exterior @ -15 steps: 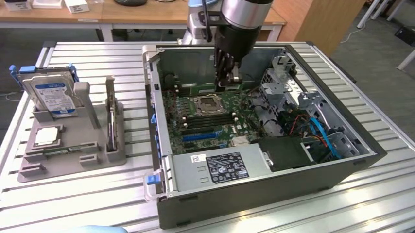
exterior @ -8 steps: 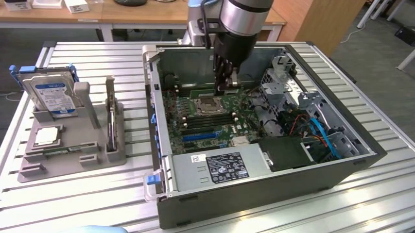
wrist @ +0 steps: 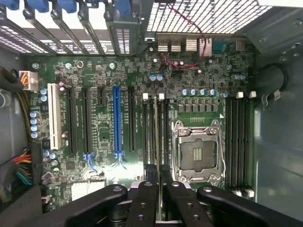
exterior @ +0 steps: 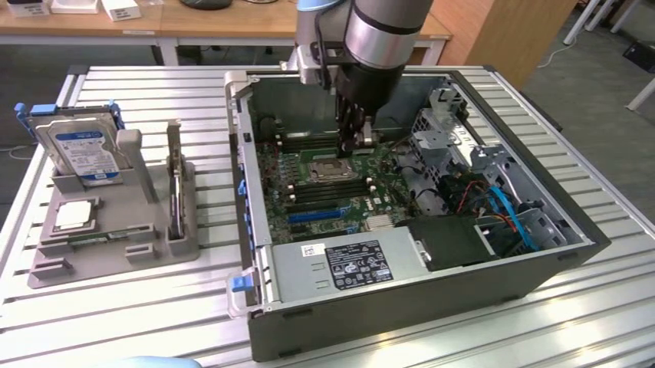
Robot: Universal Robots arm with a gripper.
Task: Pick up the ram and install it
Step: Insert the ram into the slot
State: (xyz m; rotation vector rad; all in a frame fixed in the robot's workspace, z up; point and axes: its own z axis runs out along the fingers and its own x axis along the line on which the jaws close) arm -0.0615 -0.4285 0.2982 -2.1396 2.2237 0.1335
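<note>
My gripper (exterior: 357,147) reaches down into the open computer case (exterior: 430,291), just beside the empty processor socket (exterior: 325,170). In the wrist view the ram (wrist: 156,132) shows edge-on as a thin olive-green strip. It hangs above the memory slots next to the socket (wrist: 198,153), between white slot latches. My gripper (wrist: 158,172) is shut on the ram, with one dark finger (wrist: 149,176) on each side of its middle. In the exterior view the gripper hides only the middle of the stick.
A grey holder (exterior: 133,230) at the exterior view's left carries a blue-labelled hard drive (exterior: 84,149) and a square silver processor chip (exterior: 74,215). Inside the case are a drive cage (exterior: 445,126), blue cables (exterior: 507,211) and the power supply (exterior: 348,264). More empty memory slots (wrist: 239,142) lie beyond the socket.
</note>
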